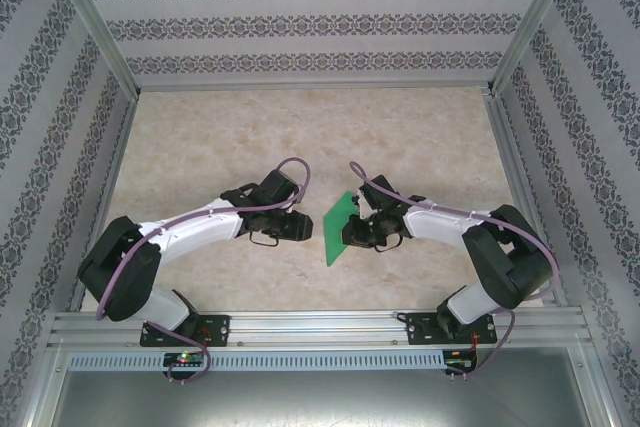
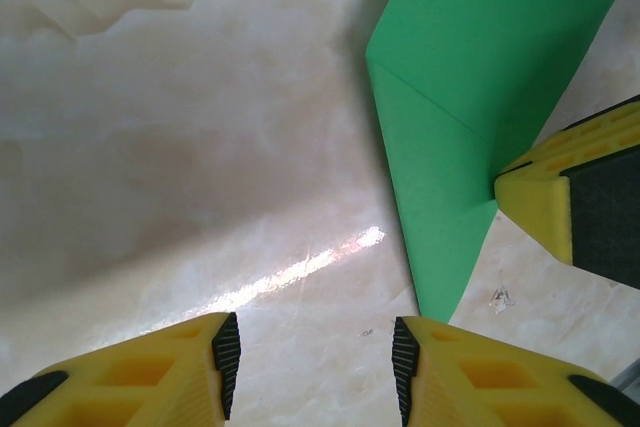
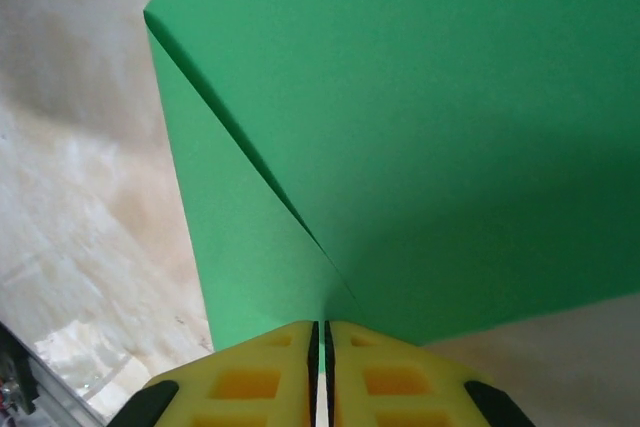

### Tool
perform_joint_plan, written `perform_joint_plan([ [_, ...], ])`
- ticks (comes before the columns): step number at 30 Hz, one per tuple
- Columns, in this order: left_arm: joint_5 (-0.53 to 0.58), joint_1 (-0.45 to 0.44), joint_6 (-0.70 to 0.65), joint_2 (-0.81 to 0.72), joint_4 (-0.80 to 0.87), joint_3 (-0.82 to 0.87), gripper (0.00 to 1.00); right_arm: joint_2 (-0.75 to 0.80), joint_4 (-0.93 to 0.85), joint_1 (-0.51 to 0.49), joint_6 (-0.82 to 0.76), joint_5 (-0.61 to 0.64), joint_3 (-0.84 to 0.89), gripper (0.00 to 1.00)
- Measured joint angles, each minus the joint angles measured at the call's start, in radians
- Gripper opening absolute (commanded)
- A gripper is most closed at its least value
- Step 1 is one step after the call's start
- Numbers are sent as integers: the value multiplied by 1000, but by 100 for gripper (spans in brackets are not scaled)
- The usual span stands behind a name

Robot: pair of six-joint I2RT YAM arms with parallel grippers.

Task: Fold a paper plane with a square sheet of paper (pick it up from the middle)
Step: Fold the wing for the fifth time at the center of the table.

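My right gripper [image 3: 320, 342] is pinched tight on the square sheet of paper [image 3: 420, 147], and its yellow fingers hide the clamped edge. The sheet is thin, matte green, with one diagonal crease. It hangs over the marbled table [image 1: 250, 137] towards its near edge, outline cropped. My left gripper [image 2: 310, 347] waits beside it, empty, jaws apart.

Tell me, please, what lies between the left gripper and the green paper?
Nothing but bare table, as the left wrist view shows: the open left gripper hangs just short of the paper's lower tip.
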State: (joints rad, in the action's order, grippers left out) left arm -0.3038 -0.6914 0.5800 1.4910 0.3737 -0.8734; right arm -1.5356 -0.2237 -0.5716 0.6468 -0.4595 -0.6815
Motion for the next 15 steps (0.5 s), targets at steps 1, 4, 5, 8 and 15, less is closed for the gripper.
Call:
perform_joint_plan([
  [1, -5, 0, 5, 6, -5, -1, 47, -6, -1, 0, -3, 2, 0, 13],
  [4, -24, 0, 28, 33, -36, -3, 47, -18, -5, 3, -12, 6, 0, 12],
  [5, -31, 0, 37, 44, -50, -3, 47, -19, -5, 7, -17, 7, 0, 12],
  [8, -49, 0, 77, 81, -98, -3, 47, -19, -4, 19, -24, 8, 1, 12],
  [15, -78, -4, 194, 171, -265, -3, 45, -19, -3, 20, -27, 8, 4, 11],
])
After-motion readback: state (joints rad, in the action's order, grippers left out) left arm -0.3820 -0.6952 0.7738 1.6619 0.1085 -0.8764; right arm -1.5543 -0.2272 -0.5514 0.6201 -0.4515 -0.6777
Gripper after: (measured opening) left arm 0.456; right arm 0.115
